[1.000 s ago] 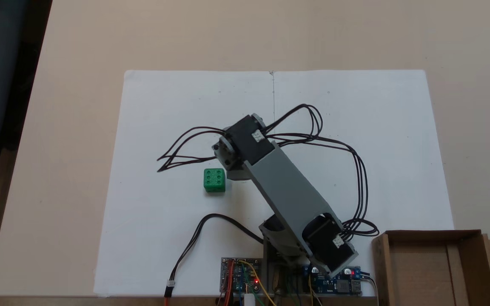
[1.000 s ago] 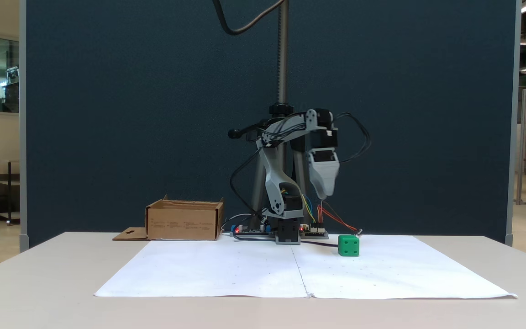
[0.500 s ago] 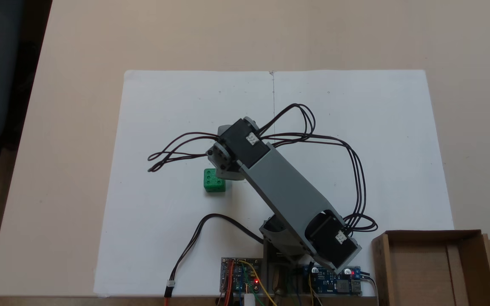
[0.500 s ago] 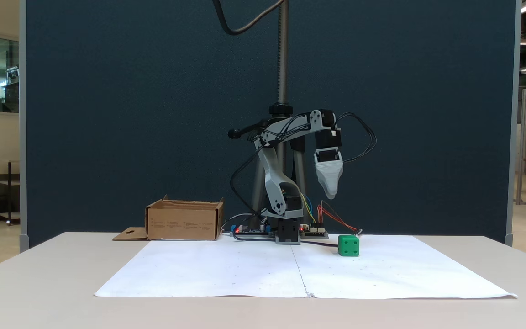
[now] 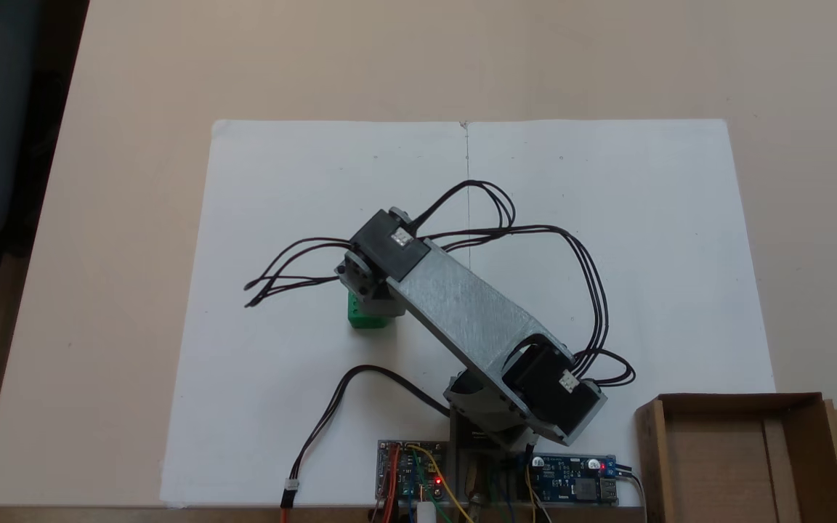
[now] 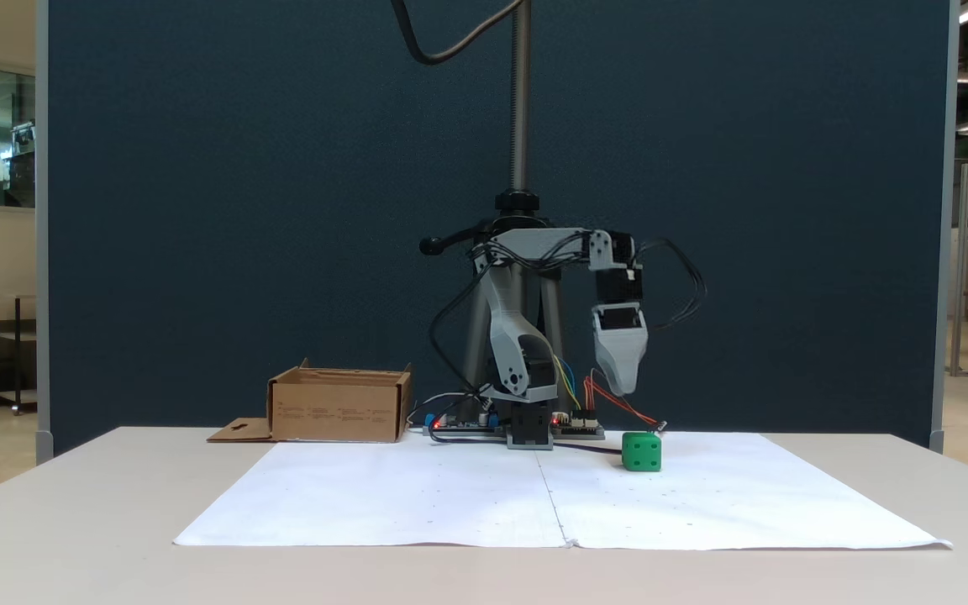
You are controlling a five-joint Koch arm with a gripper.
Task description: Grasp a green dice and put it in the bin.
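Gripper (image 6: 625, 388) hangs tip-down above the green dice (image 6: 642, 451), clear of it, with open air between tip and cube in the fixed view from the front. From that side I see the jaws as 1 tapered grey wedge, one behind the other, so I cannot tell how wide they stand; they hold nothing and touch nothing. In the fixed view from above, the wrist covers most of the green dice (image 5: 362, 318), leaving only a green edge showing on the white paper sheet (image 5: 280, 181).

The dice sits flat on the sheet, near the arm's base and well apart from the bin (image 6: 339, 405), which stands at the far side of the base beside the circuit boards (image 5: 411, 479). I judge the cube light, rigid and hard-faced, likely a little slick where the plastic is smooth. Its recessed pips offer no real purchase, so I would close on 2 opposite flat side faces, squarely and low enough to stop it pivoting. An off-centre pinch could squirt it sideways across the paper. The bin (image 5: 734, 454) has low walls and an open top.
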